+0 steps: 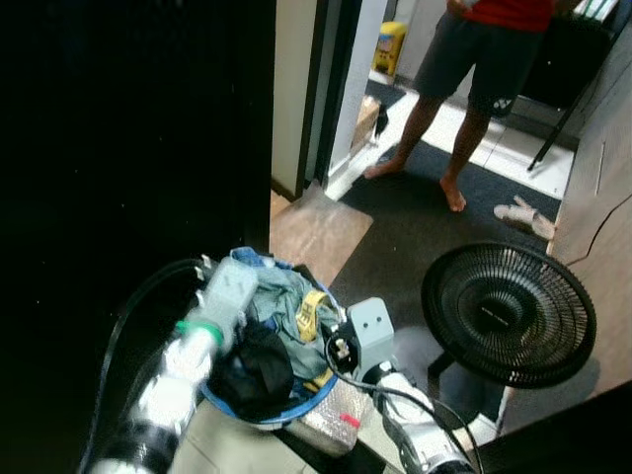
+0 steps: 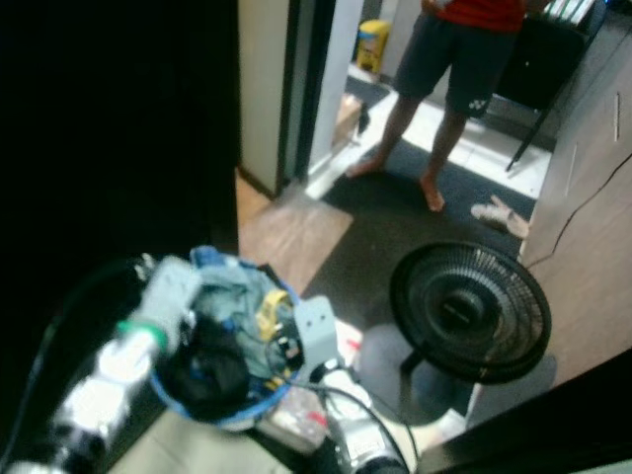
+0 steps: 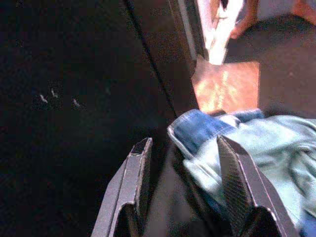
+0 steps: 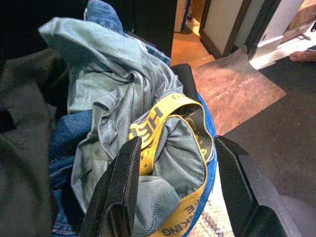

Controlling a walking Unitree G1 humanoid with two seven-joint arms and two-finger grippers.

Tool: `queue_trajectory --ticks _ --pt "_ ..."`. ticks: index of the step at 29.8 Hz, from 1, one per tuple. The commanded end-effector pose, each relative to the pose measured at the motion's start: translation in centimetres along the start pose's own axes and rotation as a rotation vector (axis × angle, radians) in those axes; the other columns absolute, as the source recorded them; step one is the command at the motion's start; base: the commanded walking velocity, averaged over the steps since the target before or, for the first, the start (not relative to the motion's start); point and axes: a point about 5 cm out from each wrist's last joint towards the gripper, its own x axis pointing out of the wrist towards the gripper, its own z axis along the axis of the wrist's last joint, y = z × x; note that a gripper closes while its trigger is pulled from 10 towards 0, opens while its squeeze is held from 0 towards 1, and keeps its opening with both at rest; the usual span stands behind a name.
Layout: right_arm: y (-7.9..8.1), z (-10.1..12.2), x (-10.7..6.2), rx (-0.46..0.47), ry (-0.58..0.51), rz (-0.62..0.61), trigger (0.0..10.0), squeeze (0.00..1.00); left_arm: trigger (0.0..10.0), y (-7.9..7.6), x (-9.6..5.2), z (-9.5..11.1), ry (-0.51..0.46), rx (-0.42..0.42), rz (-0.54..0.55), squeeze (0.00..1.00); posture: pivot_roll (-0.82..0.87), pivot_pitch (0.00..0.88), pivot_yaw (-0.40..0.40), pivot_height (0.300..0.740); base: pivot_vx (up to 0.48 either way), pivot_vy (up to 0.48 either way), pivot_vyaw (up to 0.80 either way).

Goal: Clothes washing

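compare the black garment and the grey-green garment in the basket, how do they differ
The black garment is dark and plain; the grey-green garment is pale with a yellow lettered waistband. The black garment sits bunched in a lump at the basket's near side; the grey-green garment spreads across the middle and far side, over denim. Both are crumpled and lie in the same blue basket.

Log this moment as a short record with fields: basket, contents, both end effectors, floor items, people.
basket: blue basket, standing between the two arms, full
contents: grey-green garment with a yellow band, denim, dark cloth
left end effector: open, fingers either side of the denim at the basket's edge
right end effector: open, fingers straddling the yellow band
floor: black fan on the right, brown mat by the doorway
people: one person, barefoot, standing ahead
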Motion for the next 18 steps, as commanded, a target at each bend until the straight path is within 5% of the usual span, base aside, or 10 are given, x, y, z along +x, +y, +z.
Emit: queue_trajectory --ticks 1,6,10,18 --pt "0.2 -0.7 -0.4 0.007 0.026 0.001 10.0 0.0 10.0 0.4 0.1 -0.3 0.016 0.025 0.012 0.0 0.11 0.276 -0.034 0.74 0.0 0.0 0.0" --pt "1.0 -1.0 -0.6 0.008 0.032 0.022 10.0 0.0 10.0 -0.4 0.5 -1.4 0.154 0.123 -0.136 0.0 0.11 0.335 -0.029 0.74 0.0 0.0 0.0" --pt "1.0 -1.4 -0.8 0.006 0.046 0.025 10.0 0.0 10.0 -2.4 0.1 -2.6 0.234 0.09 -0.259 0.0 0.11 0.367 -0.028 0.74 0.0 0.0 0.0" --pt "0.4 -1.5 -0.6 -0.002 0.06 0.013 10.0 0.0 10.0 -4.9 0.6 -1.9 0.233 0.058 -0.378 0.0 0.11 0.366 -0.035 0.74 0.0 0.0 0.0"
